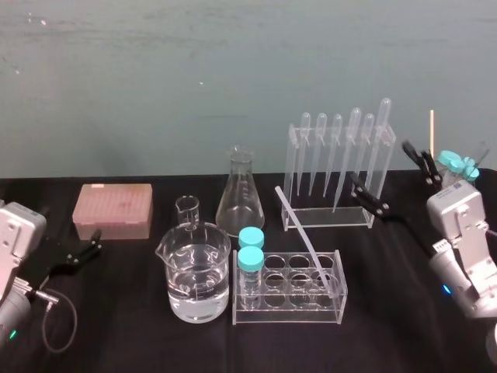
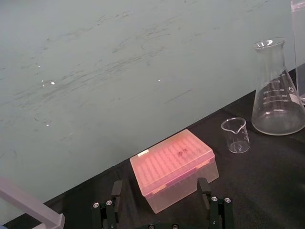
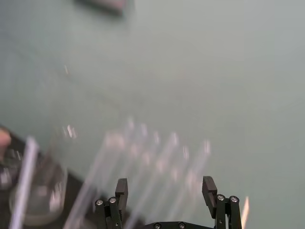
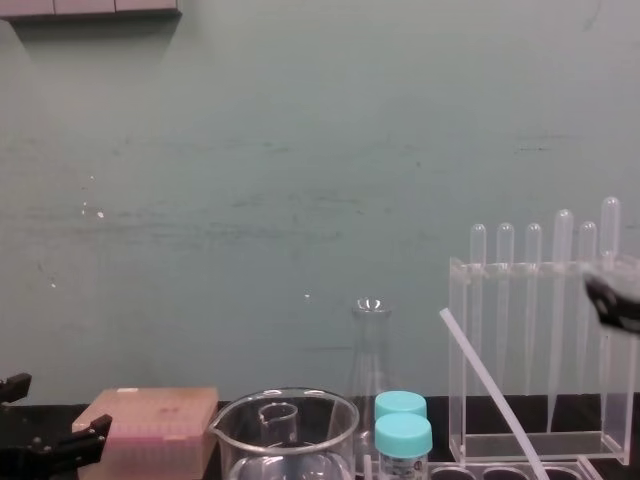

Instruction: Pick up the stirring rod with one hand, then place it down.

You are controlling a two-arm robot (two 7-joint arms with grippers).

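Translucent white, the rod is leaning in the tube rack on the black tabletop, its lower end sitting in a right-hand well and its top tilting back-left toward the flask. We are holding our right gripper by the pipette rack, jaws apart and empty. Our left gripper is resting beside the pink box, jaws apart.

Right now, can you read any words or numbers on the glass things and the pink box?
Erlenmeyer flask: white printed scale with numbers, too small to read.
Large beaker: faint scale marks, too blurred to read.
Pink pipette-tip box: small pale sticker on its lid, nothing readable.
No text can be quoted here.
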